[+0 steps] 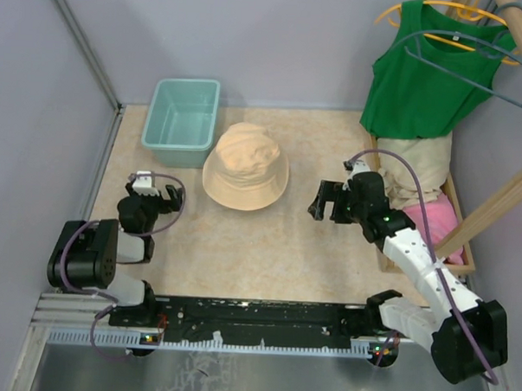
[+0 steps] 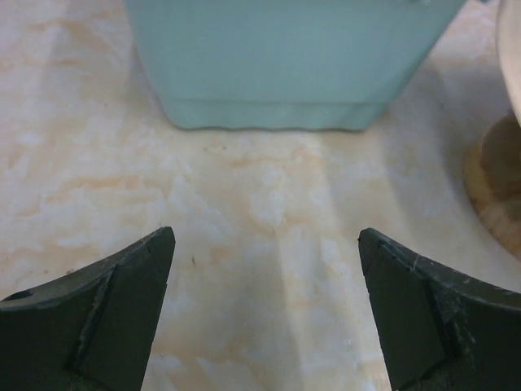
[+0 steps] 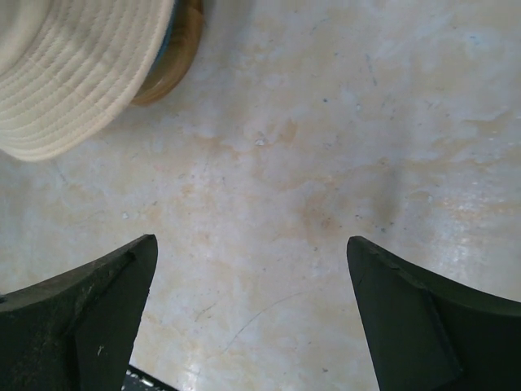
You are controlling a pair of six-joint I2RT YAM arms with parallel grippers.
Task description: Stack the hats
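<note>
Top external view: beige hat [image 1: 245, 167] sits crown-up mid-table, just beside the teal basket [image 1: 176, 153]. Right gripper [image 1: 324, 201] hangs near the hat's right brim with jaws spread wide and nothing in them. Left gripper [image 1: 155, 191] is also wide open and empty, low over the table [image 1: 241, 255] in front of the basket. The right wrist view shows a brownish edge [image 3: 175, 65] under the brim; I can't tell if that is another hat. A pink cloth [image 1: 433, 222] lies bunched in the wooden box [image 1: 463, 249] on the right, behind the right arm. Blue and dark red hats are not identifiable.

Risks, as I judge them:
- The hats are floppy, so a pinch on the brim alone likely folds or drags a hat instead of lifting it flat, and the stack ends up crooked.
- Reaching back for the pink cloth means swinging round close to the slanted wooden pole [image 1: 494, 210] and the green tank top [image 1: 431, 77], so the arm or its cable could snag.
- A grab into the box could also catch the beige cloth [image 1: 423, 164] next to the pink cloth.
- The left gripper faces the basket wall at close range, so a forward move could shove the basket into the hat.
</note>
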